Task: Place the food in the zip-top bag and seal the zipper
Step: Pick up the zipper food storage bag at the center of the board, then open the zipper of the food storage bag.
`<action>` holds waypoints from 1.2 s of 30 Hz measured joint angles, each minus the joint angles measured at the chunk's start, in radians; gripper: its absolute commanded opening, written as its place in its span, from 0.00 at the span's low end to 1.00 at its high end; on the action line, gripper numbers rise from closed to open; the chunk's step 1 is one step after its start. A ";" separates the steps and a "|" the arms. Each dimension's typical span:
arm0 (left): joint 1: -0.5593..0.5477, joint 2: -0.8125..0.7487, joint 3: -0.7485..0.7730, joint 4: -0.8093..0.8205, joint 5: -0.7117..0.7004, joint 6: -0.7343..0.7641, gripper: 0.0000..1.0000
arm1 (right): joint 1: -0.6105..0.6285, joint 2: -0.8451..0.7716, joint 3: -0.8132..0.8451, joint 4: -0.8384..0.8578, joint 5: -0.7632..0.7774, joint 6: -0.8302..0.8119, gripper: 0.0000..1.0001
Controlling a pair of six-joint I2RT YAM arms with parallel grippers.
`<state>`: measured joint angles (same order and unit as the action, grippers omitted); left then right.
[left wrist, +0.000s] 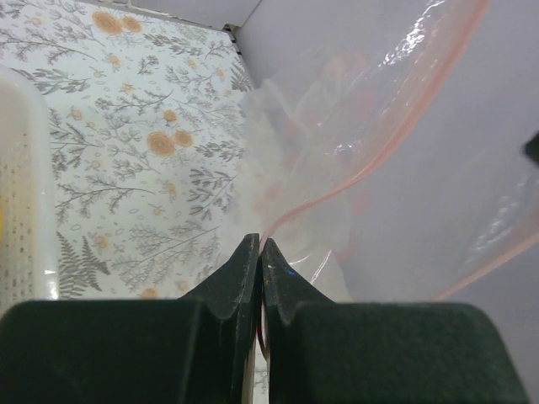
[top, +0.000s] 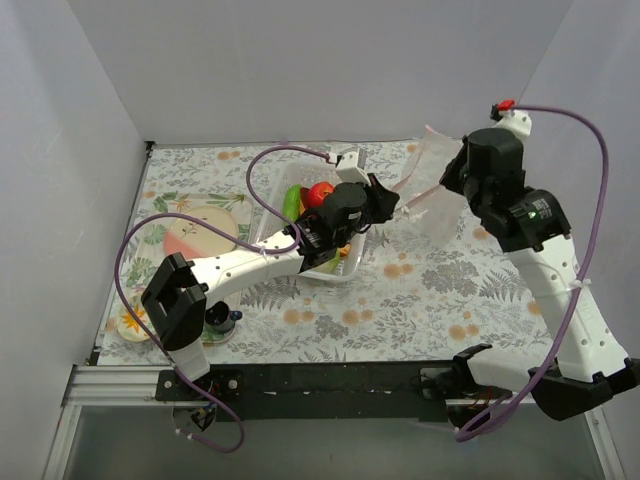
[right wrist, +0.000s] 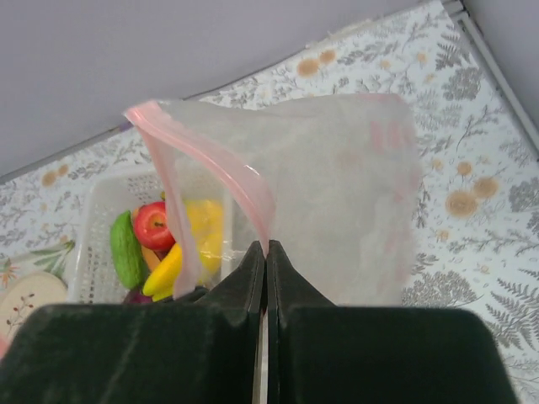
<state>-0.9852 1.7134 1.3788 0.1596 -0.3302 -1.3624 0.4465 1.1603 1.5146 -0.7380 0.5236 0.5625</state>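
Observation:
The clear zip-top bag (top: 430, 178) hangs in the air between my two grippers, empty and above the table at the back right. My left gripper (top: 398, 207) (left wrist: 261, 241) is shut on the bag's edge at the pink zipper (left wrist: 396, 135). From the other side, my right gripper (top: 447, 182) (right wrist: 266, 244) is shut on the zipper (right wrist: 210, 156) too. The food lies in the white basket (top: 330, 275) under the left arm: a red apple (right wrist: 153, 225), a yellow banana bunch (right wrist: 173, 265) and a green cucumber (right wrist: 126, 248) show through and beside the bag (right wrist: 337, 194).
A floral plate (top: 200, 230) lies left of the basket, and another (top: 135, 322) sits near the front left with a small dark object (top: 222, 320) beside it. Grey walls close in the floral tabletop on the left, back and right.

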 measured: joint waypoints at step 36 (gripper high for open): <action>0.230 -0.286 -0.209 -0.383 -0.097 -0.123 0.52 | 0.071 0.121 -0.320 0.208 -0.206 -0.117 0.01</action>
<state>-0.7547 1.4273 1.1694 -0.2237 -0.4274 -1.4857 0.5175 1.2808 1.1950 -0.5297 0.3176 0.4454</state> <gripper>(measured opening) 0.516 0.031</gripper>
